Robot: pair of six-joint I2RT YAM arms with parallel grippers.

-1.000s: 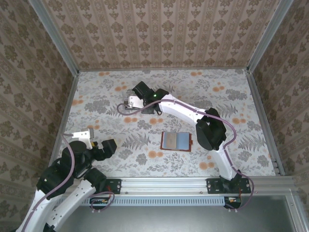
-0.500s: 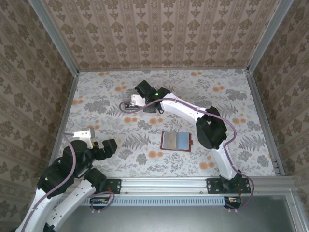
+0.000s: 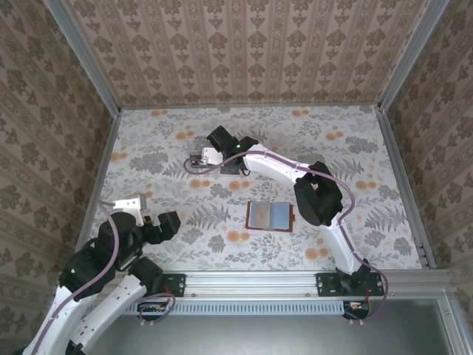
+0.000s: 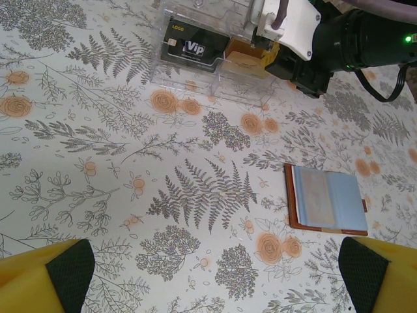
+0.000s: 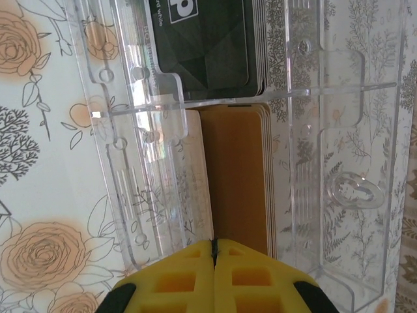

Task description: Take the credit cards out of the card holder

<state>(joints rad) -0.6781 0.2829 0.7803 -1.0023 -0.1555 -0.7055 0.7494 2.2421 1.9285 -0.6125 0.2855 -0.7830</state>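
The card holder lies open and flat on the flowered table mid-right, blue-grey lining up. The credit cards lie in a clear plastic box at the far middle. A dark grey card fills one end and an orange-tan stack the other. My right gripper is shut, its yellow tips over the orange-tan stack's near end. Whether a card is pinched I cannot tell. My left gripper hangs open above bare table, left of the card holder.
Metal rails and patterned walls close in the table on three sides. The right arm stretches across the table behind the card holder to the box. The left arm sits over the near left corner.
The right wrist has shifted very slightly over the box and stays shut. The left arm has stayed where it was, still open. The card holder has not moved.
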